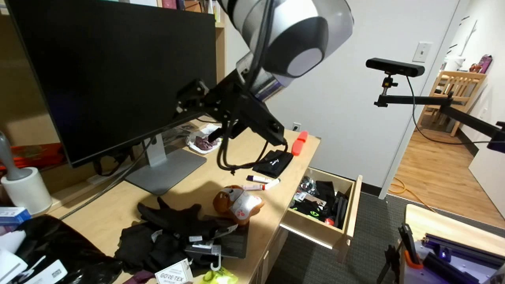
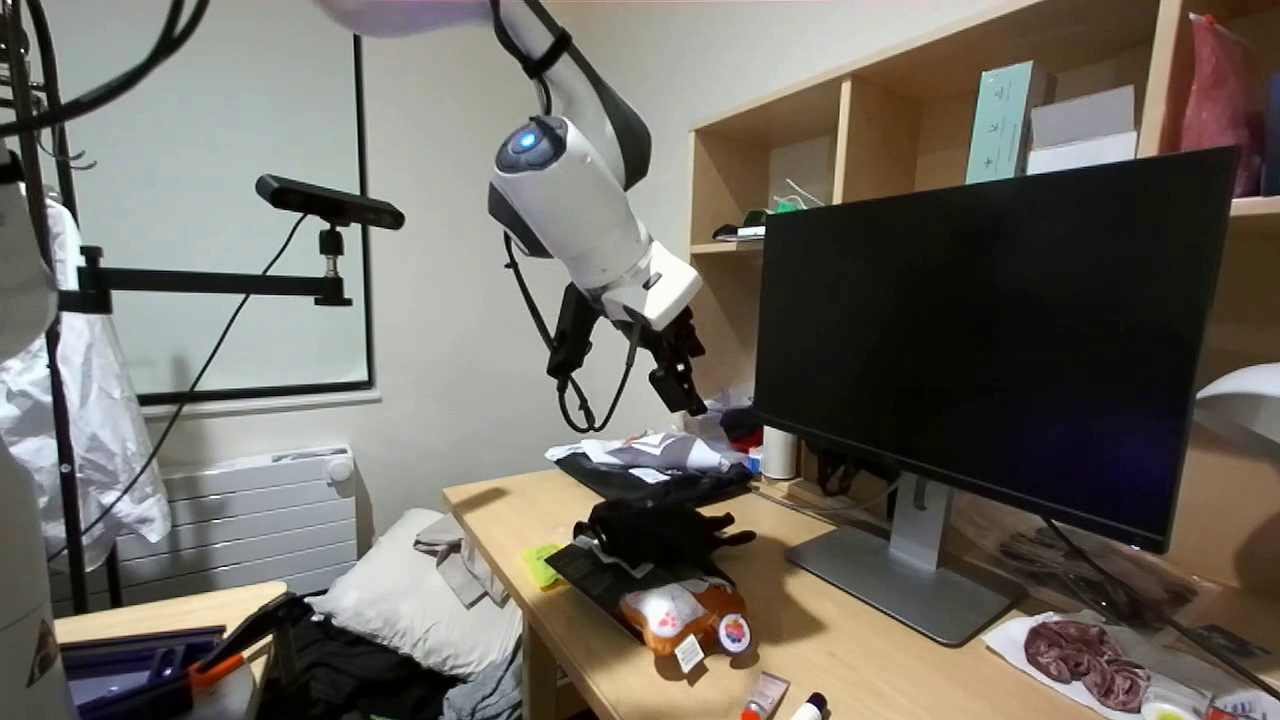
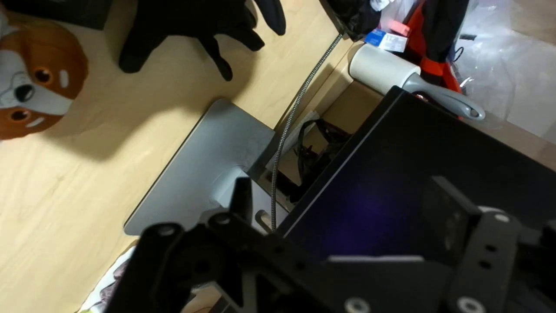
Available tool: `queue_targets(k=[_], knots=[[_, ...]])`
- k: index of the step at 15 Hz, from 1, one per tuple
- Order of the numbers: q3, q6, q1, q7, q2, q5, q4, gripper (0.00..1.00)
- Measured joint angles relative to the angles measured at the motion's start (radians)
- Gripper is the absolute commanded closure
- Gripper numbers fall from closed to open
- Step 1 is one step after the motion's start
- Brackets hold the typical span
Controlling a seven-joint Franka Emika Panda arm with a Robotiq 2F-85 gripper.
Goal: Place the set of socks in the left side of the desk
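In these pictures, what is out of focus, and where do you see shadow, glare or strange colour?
Wrist view: the gripper is blurred in the foreground, a soft shadow crosses the desk beside the plush dog, and the monitor shows a purple sheen. In an exterior view, the black plastic bag has small bright glints.

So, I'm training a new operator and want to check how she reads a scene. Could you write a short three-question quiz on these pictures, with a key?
1. True or false: the boxy light-wood drawer under the long light-wood desk is pulled out.
2. What is the black two-fingered gripper holding? (a) a white roller with a grey handle (b) nothing (c) a black fabric glove
3. In the wrist view, what orange-brown and white thing shows at the left edge?

Key: 1. True. 2. (b); its jaws stand open. 3. A plush toy with a dog-like face.
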Motion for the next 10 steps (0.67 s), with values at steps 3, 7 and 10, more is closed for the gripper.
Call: queue_targets(k=[3,7,10], knots=[[-0.043,-0.003,-0.002,0.212,-0.057,-0.254,-0.088,0.00],[-0.119,-0.031,-0.046,0.467,-0.081,-0.595,-0.168,0.00],[-0.158,-0.103,-0.121,0.650,-0.084,-0.864,-0.194,0.00]])
